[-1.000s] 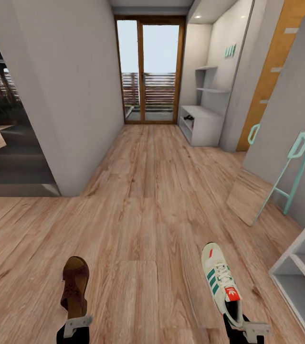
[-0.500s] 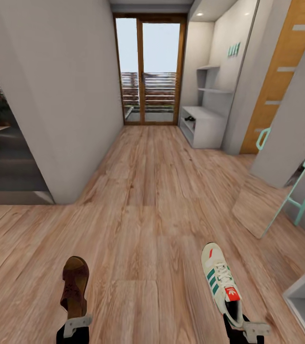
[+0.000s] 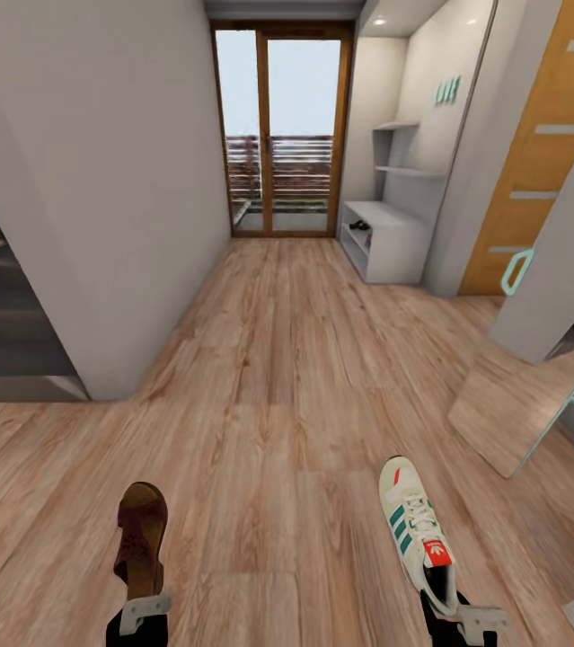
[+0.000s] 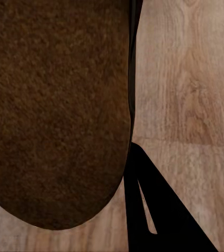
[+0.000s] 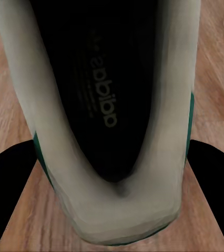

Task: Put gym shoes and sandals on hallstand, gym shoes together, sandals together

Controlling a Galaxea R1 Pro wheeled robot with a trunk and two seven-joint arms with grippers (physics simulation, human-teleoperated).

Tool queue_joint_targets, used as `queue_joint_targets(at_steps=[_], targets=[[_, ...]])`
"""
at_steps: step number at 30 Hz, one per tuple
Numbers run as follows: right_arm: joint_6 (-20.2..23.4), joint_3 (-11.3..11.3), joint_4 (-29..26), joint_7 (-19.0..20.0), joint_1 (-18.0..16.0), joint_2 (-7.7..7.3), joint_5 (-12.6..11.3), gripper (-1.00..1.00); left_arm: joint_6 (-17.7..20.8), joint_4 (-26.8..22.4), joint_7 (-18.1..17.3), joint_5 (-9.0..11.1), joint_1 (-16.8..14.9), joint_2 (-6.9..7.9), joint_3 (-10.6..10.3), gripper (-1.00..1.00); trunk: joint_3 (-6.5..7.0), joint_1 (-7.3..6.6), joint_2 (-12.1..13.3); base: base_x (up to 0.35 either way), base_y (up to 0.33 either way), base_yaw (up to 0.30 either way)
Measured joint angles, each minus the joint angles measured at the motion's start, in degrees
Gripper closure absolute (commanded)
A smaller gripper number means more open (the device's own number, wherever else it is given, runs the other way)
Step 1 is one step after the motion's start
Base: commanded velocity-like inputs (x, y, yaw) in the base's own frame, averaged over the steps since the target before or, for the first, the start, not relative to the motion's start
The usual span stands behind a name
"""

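Wood-plank corridor floor [image 3: 269, 377] slides beneath; hallstand [image 3: 385, 238] at its far right edge looms closer than a second ago. Left gripper [image 3: 143, 611] clamps sandal [image 3: 140, 537], right gripper [image 3: 466, 618] clamps gym shoe [image 3: 417, 530], both carried clear of the floor.

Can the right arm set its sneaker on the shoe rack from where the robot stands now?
Probably not. The shoe rack stands far down the corridor by the glass door, with a long stretch of floor between it and the sneaker held in the right tool. The path looks clear for driving.
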Motion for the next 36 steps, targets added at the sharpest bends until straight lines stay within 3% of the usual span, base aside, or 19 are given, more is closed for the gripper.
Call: queue_joint_targets(at_steps=[36], targets=[[0.0,0.0,0.0,0.0,0.0,0.00,0.1,1.00,-0.1,0.0,0.0,0.0,0.0,0.01,0.0,1.00,0.00,0.00,0.0,0.338,0.020,0.000]])
